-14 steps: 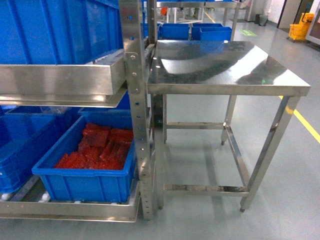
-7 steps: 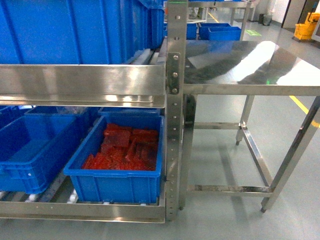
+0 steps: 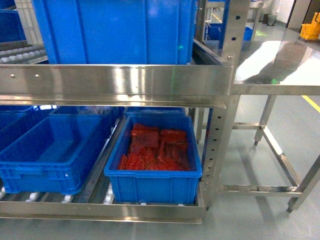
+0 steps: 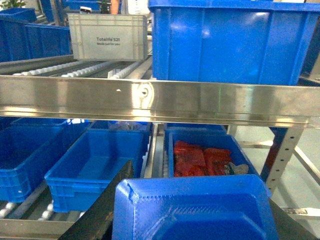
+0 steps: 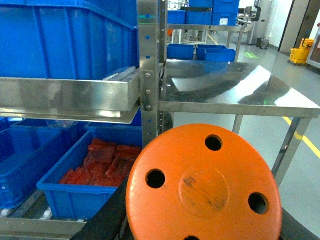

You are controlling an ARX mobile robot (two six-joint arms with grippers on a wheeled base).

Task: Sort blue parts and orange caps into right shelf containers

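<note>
In the left wrist view a blue part (image 4: 195, 200), a moulded tray-like piece, fills the bottom; my left gripper (image 4: 197, 227) is shut on it, with black fingers (image 4: 102, 212) at its sides. In the right wrist view my right gripper (image 5: 200, 232) is shut on a round orange cap (image 5: 202, 185) with several holes. Ahead stands the shelf. Its right shelf containers are a tall blue crate (image 3: 115, 30) on top and a lower blue crate (image 3: 150, 184) holding red-orange pieces. Neither gripper shows in the head view.
An empty blue crate (image 3: 55, 150) sits left of the filled one on the roller rack. The shelf's steel front rail (image 3: 115, 80) and upright post (image 3: 220, 125) face me. A steel table (image 3: 280, 75) stands right. A grey crate (image 4: 107, 35) sits further back.
The head view has swung left: the shelf and its crates slid toward the middle of the picture and the steel table moved to the right edge.
</note>
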